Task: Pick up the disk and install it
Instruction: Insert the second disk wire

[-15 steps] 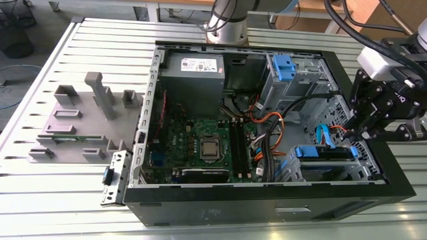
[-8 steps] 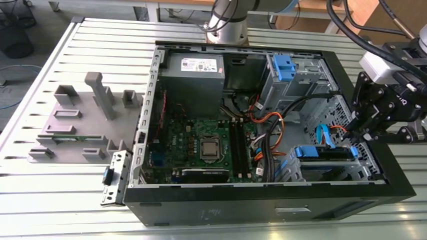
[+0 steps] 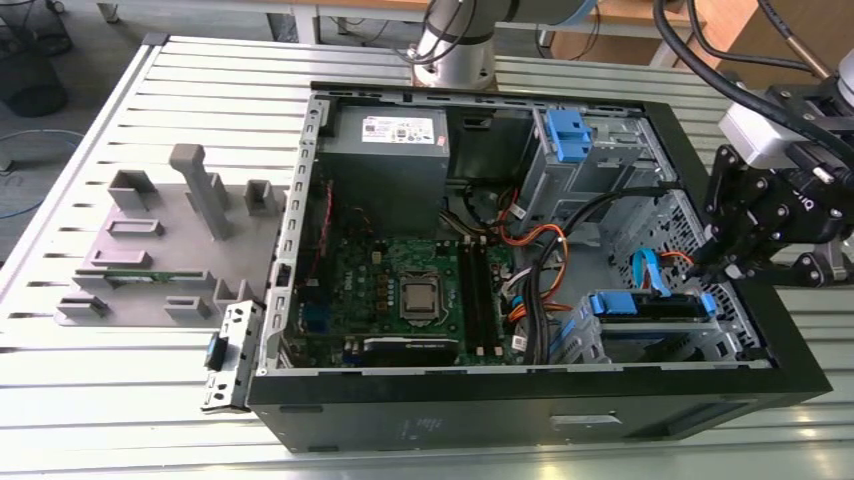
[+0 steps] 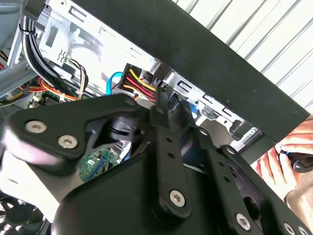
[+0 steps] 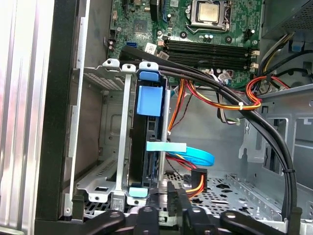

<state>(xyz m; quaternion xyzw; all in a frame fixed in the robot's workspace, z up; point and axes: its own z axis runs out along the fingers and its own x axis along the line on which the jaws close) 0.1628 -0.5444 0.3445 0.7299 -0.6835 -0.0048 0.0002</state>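
Disk point(image 5: 149, 147) sits upright in case's point(image 3: 534, 420) drive bay; gripper point(image 5: 173, 196) just beside it, fingers nearly closed, holding nothing.

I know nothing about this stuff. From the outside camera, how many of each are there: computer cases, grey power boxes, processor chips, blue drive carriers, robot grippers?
Computer case: 1
Grey power box: 1
Processor chip: 1
Blue drive carriers: 2, the other one beside the gripper
Gripper: 1
Total: 6
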